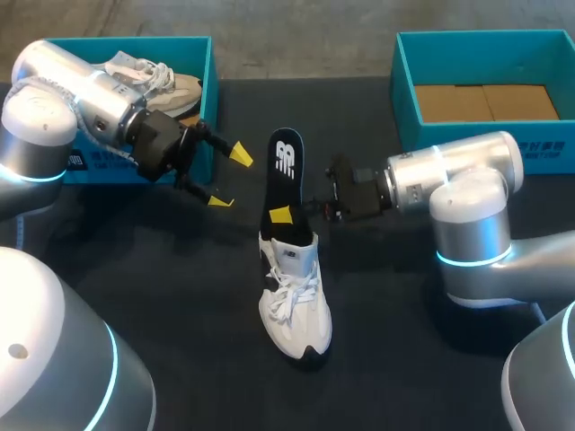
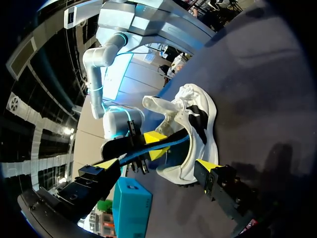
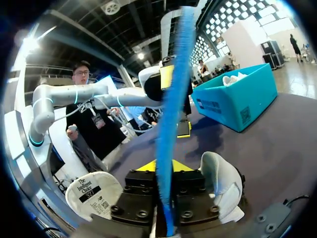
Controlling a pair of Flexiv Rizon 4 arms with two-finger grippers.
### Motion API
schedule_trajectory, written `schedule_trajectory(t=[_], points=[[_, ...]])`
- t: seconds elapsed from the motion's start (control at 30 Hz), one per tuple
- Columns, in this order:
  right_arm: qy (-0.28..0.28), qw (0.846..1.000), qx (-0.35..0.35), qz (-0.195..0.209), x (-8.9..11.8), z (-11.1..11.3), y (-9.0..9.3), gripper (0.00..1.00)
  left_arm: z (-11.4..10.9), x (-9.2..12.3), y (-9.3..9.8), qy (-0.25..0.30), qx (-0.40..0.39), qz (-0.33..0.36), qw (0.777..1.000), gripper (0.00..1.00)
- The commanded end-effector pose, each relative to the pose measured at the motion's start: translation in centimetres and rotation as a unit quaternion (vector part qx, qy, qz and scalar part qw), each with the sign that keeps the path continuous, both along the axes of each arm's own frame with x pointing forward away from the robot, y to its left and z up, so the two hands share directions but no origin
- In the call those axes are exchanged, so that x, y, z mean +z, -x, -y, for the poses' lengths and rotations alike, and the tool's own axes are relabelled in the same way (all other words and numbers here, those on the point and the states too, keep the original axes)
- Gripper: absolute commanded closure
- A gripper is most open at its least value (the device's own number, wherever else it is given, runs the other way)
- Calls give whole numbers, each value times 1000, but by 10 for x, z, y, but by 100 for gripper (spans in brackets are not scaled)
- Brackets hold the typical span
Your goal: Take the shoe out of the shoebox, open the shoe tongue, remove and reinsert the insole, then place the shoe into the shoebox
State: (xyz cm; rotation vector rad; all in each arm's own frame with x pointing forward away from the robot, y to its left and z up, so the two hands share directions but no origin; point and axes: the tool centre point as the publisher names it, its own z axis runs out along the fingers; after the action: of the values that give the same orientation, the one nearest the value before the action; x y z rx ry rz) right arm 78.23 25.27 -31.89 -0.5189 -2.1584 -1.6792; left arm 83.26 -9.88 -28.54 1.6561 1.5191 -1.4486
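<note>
While right pincer (image 1: pixel 286 214) clamps black insole (image 1: pixel 286 162), white shoe (image 1: pixel 295 301) upright, left pincer (image 1: pixel 230 178) released.

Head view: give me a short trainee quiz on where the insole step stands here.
1. True or false: the insole is fully inside the white shoe.
2. What lies in the left shoebox? A) a second shoe B) a loose lace C) cardboard only
3. Fill in: the insole is gripped by the ____ tool.
Key: 1 false, it sticks up out of the heel opening; 2 A; 3 the right tool.
</note>
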Motion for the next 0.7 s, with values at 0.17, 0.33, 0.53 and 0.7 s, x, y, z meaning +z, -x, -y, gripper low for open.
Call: schedule_trajectory(t=[0.17, 0.33, 0.53, 0.7], points=[[11, 999, 27, -24, -10, -1, -7, 100, -1, -1, 1, -1, 2, 1, 1000, 0], [13, 999, 28, -35, -16, 0, -2, 100, -2, 0, 1, -2, 3, 1, 1000, 0], [18, 998, 29, -46, -20, -1, 5, 100, -4, -1, 1, -2, 6, 0, 1000, 0], [17, 998, 31, -58, -28, -3, 11, 100, -4, -1, 1, -1, 7, 0, 1000, 0]])
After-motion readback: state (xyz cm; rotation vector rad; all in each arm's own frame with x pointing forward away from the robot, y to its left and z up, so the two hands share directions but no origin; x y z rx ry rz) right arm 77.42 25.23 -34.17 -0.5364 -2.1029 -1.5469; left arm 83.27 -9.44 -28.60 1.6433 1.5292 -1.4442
